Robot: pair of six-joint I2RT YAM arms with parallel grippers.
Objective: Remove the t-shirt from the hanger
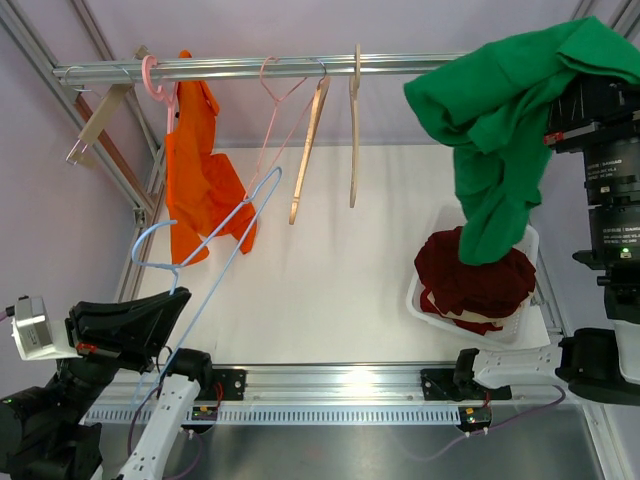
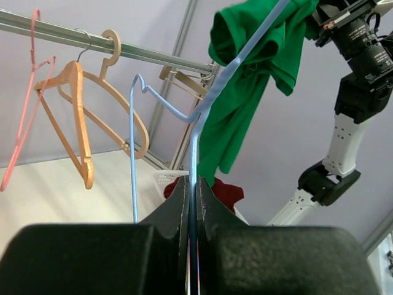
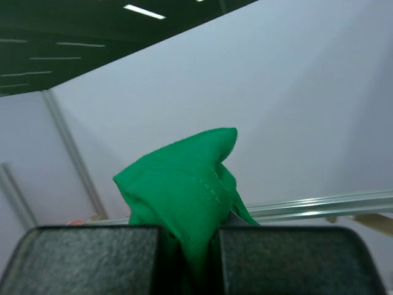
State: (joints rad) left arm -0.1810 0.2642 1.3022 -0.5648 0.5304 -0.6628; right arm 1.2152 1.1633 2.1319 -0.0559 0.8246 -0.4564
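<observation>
Green t-shirt (image 1: pixel 500 130) is off the hanger, bunched and held up high on the right side. My right fingers (image 3: pixel 92 258) are clamped on a fold of it. Its loose end hangs down over the white basket (image 1: pixel 430 300) of maroon clothes (image 1: pixel 480 275); I can't tell if it touches the pile.

Blue wire hanger (image 1: pixel 215 250) is bare, well apart from the shirt on the left. My left fingers (image 2: pixel 175 209) are pinched tight on its shoulder wire near the hook, far shoulder end pointing up toward the rail (image 1: pixel 250 68).

On the rail: an orange shirt (image 1: pixel 200 180) on a pink hanger and two bare wooden hangers (image 1: pixel 310 150). The basket sits on the desk (image 1: pixel 330 270) at right.
</observation>
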